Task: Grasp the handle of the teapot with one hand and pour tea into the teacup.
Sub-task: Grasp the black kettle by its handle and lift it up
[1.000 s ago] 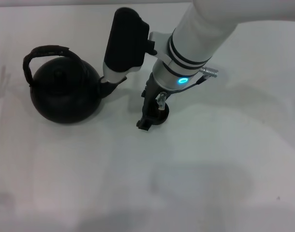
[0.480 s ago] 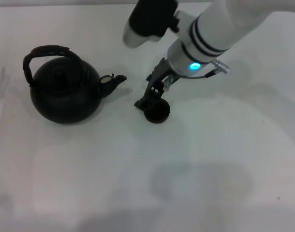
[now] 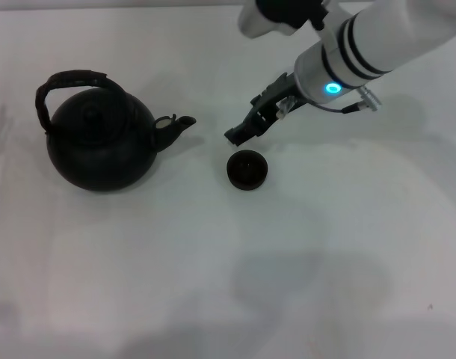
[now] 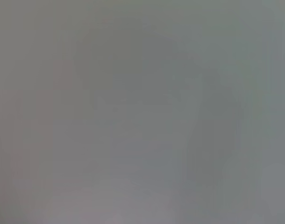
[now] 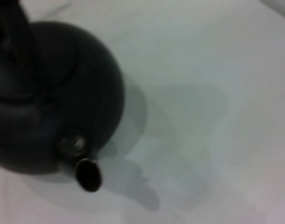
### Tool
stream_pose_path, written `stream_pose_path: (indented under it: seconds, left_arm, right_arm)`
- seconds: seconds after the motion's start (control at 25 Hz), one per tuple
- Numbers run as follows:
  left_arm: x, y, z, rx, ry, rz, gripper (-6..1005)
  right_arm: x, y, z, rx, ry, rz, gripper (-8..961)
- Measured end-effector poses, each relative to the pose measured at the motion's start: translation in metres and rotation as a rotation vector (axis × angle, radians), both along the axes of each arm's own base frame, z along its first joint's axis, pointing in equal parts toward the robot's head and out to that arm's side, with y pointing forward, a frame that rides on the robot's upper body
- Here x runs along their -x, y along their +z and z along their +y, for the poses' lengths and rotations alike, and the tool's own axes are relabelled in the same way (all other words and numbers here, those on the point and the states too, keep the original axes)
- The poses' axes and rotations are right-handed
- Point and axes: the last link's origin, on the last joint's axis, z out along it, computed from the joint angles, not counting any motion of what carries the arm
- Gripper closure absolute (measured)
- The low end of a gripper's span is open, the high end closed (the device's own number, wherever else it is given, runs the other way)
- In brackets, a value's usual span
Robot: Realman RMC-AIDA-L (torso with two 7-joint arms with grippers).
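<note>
The teapot (image 3: 101,146) sits upright at the left of the head view on the white table (image 3: 325,254), its short spout (image 3: 177,126) pointing toward the frame's centre and its arched handle (image 3: 67,86) standing up over the lid, leaning toward the upper left. Nothing touches the handle. The teacup (image 3: 247,169) stands upright just right of centre, apart from the spout, with bare table between them.

The right gripper (image 3: 239,134) hangs just above and slightly behind the teacup, clear of its rim, its dark fingers pointing down and to the left of the frame. Whether those fingers are parted or closed cannot be told; they read as one dark shape and carry nothing visible. The white right arm (image 3: 362,52) slants in from the upper right corner, a blue ring light glowing near the wrist, with a dark housing at the top edge of the frame.

The right wrist view looks down on the teapot (image 5: 49,98) filling its left side, the spout's open mouth (image 5: 88,175) facing the camera, its shadow spread on the table.

The left wrist view shows only a featureless grey field; the left gripper appears nowhere.
</note>
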Motion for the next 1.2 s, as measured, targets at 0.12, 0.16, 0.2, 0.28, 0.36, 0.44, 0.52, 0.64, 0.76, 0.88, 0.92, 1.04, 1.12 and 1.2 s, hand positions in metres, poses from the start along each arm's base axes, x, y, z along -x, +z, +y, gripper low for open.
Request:
stream_pose_path:
  seconds: [0.12, 0.16, 0.2, 0.28, 0.36, 0.44, 0.52, 0.64, 0.76, 0.88, 0.92, 1.04, 1.12, 1.2]
  left_arm:
    - [0.001, 0.000, -0.001, 0.000, 0.002, 0.002, 111]
    - [0.001, 0.001, -0.001, -0.001, 0.002, 0.002, 111]
    - [0.002, 0.001, -0.002, -0.001, 0.004, 0.002, 111]
    - [0.002, 0.001, -0.003, -0.001, 0.005, 0.003, 111]
    - [0.002, 0.001, -0.003, -0.002, 0.006, 0.004, 111]
    - [0.003, 0.001, -0.004, -0.002, 0.006, 0.005, 111]
    - [0.004, 0.002, -0.006, -0.004, 0.009, 0.006, 112]
    - [0.005, 0.003, -0.010, -0.012, 0.008, 0.007, 112]
    - [0.007, 0.005, -0.020, -0.032, 0.000, 0.007, 112]
    - [0.007, 0.007, -0.027, -0.051, -0.013, 0.006, 112]
    - [0.006, 0.007, -0.028, -0.057, -0.017, 0.006, 112]
    - [0.007, 0.008, -0.034, -0.064, -0.017, 0.005, 111]
    - [0.008, 0.008, -0.035, -0.064, -0.014, 0.005, 111]
    - [0.008, 0.008, -0.035, -0.065, -0.014, 0.005, 111]
  right_arm:
    - [-0.003, 0.004, 0.002, -0.014, -0.007, 0.020, 108]
    - [-0.003, 0.005, 0.002, -0.017, -0.007, 0.026, 108]
    - [-0.004, 0.006, 0.002, -0.019, -0.009, 0.032, 108]
    - [-0.004, 0.007, 0.003, -0.027, -0.017, 0.045, 109]
    - [-0.006, 0.010, 0.005, -0.050, -0.034, 0.067, 109]
    - [-0.011, 0.017, 0.010, -0.097, -0.065, 0.105, 109]
    - [-0.017, 0.025, 0.015, -0.158, -0.094, 0.145, 109]
    - [-0.036, 0.043, 0.023, -0.303, -0.161, 0.230, 110]
    - [-0.066, 0.067, 0.029, -0.535, -0.269, 0.361, 110]
    - [-0.080, 0.078, 0.029, -0.640, -0.318, 0.410, 111]
    - [-0.086, 0.082, 0.029, -0.681, -0.339, 0.427, 111]
    - [-0.093, 0.087, 0.027, -0.723, -0.368, 0.452, 111]
    - [-0.094, 0.090, 0.028, -0.733, -0.381, 0.467, 112]
    - [-0.093, 0.094, 0.030, -0.748, -0.390, 0.481, 113]
